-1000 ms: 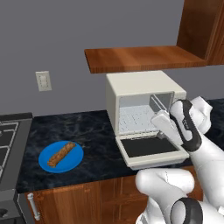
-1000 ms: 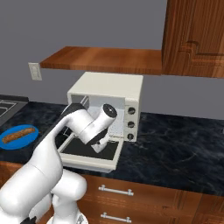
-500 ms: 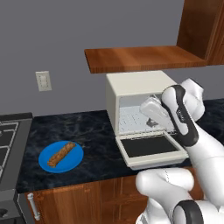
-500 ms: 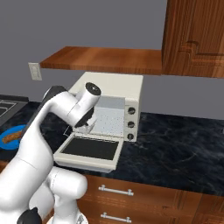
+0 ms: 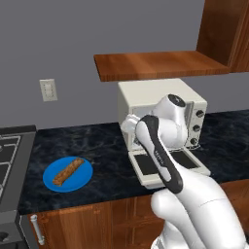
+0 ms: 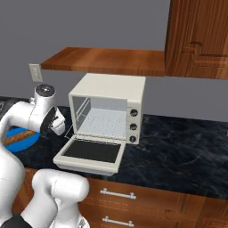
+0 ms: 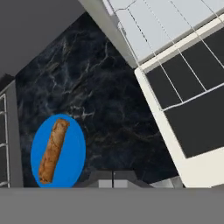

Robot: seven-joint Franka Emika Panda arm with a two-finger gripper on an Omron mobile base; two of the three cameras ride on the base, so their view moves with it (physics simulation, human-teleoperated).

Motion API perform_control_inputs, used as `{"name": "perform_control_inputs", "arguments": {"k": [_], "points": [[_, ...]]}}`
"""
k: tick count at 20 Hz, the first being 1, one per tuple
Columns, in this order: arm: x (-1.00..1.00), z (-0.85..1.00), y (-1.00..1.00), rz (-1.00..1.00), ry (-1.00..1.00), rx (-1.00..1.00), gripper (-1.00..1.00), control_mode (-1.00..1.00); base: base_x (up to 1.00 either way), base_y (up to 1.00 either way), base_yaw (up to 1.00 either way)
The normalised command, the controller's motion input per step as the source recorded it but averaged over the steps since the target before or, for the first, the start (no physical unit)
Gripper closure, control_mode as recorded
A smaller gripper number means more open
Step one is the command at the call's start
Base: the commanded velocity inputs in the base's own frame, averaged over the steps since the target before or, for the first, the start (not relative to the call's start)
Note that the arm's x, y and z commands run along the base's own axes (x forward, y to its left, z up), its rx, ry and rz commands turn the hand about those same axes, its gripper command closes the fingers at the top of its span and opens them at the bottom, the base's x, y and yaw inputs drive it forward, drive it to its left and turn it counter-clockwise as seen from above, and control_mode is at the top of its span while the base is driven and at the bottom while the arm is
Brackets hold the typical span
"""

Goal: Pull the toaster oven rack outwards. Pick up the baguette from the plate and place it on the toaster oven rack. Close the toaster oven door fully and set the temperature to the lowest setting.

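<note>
Since a second ago, the arm has swung away from the oven mouth toward the left, and the hand now hangs over the dark desk (image 7: 109,100) between oven and plate. The gripper (image 7: 113,180) has its jaws clenched together and empty, touching nothing; its two fingertips sit pressed side by side at the bottom of the hand view.

Nearest along that view, the plate (image 7: 74,144) lies flat on the desk with the baguette (image 7: 53,151) resting lengthwise on it, untouched. Just beyond and to the side, the toaster oven door (image 6: 91,151) lies folded down, glass up. Behind it, the toaster oven rack (image 7: 168,24) appears drawn out over the door's hinge edge, so the pull looks done. Farthest back stands the toaster oven (image 6: 111,95), its cavity open.

The step in hand seems to be the reach for the bread. Next the jaws need to part, the hand must come over the loaf's middle with the fingers across its short axis, then descend and grip.
</note>
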Motion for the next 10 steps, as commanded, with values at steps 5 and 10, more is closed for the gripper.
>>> {"name": "perform_control_inputs", "arguments": {"k": [5,10], "points": [[0.22,0.04,0.9,-0.12,0.06,-0.2,-1.0,-1.0,0.0,0.0,0.0],[0.29,0.0,0.61,-0.01,0.09,-0.15,-1.0,-1.0,0.0,0.0,0.0]]}}
